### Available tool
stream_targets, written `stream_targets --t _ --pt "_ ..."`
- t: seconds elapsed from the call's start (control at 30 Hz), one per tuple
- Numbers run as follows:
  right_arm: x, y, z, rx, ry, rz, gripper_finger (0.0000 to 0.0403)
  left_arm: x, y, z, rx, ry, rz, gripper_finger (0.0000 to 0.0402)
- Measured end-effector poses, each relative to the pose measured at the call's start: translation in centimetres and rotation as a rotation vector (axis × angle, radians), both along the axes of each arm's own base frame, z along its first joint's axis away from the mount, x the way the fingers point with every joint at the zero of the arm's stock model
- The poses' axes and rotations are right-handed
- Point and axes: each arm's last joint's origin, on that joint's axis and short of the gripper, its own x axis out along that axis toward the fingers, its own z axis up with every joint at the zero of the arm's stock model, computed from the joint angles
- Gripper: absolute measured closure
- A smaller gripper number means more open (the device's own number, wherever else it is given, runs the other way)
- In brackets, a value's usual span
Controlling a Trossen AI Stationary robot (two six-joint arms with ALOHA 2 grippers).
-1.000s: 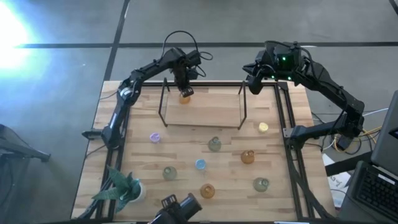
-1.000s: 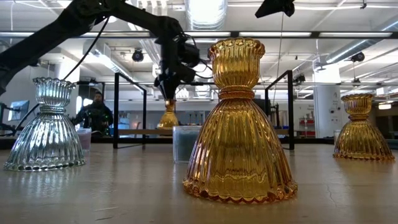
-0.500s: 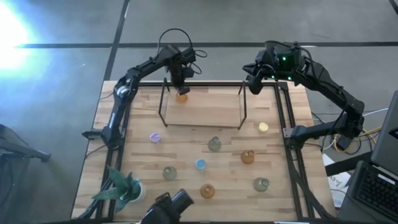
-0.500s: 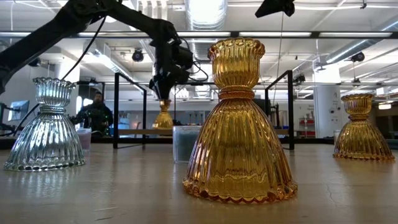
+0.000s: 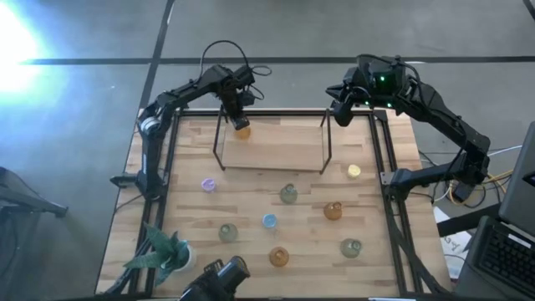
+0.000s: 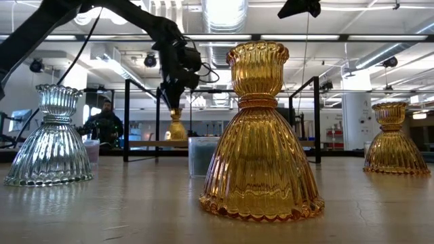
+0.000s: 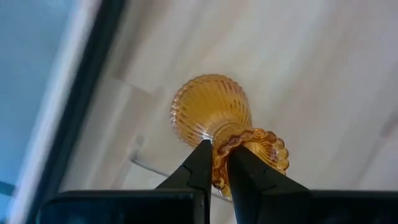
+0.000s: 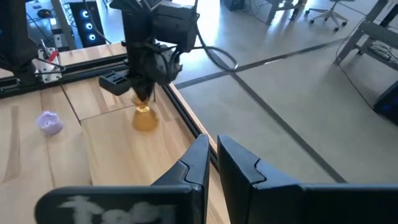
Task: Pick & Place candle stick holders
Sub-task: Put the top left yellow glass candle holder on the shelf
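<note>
An amber glass candle stick holder stands upright at the far left corner of a raised wooden shelf with a black frame. My left gripper is above it and shut on its top; it also shows in the low view and in the right wrist view. Whether the holder's base touches the shelf I cannot tell. My right gripper hangs shut and empty over the shelf's far right corner. Several more holders stand on their wide bases on the table, some grey-green and some amber. My left gripper holds the amber holder by the scalloped rim of its top cup, pinched between the two fingers. One finger seems to be inside the cup and one outside. The fingers come from above, pointing down. The holder hangs upright, its wide base at shelf level.
The shelf's black frame posts stand close to the held holder. A leafy plant in a white pot is at the near left corner. Grey-green and amber holders dot the near half of the table. A person sits beyond it.
My left gripper has carried the amber holder along the shelf toward the table's left edge and a little toward the far edge. The holder has stayed upright and the gripper has stayed shut on it.
</note>
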Motion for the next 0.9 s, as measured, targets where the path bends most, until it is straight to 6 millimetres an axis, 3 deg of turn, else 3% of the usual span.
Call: stream_targets --t 0.73,0.9 --pt "0.01 0.00 -0.03 0.005 0.000 0.000 0.0376 -0.08 0.04 -0.38 -0.038 0.010 0.020 0.0367" --pt "0.01 0.02 -0.03 0.007 -0.001 0.005 0.0376 0.07 0.22 -0.46 -0.022 0.002 0.025 0.0351"
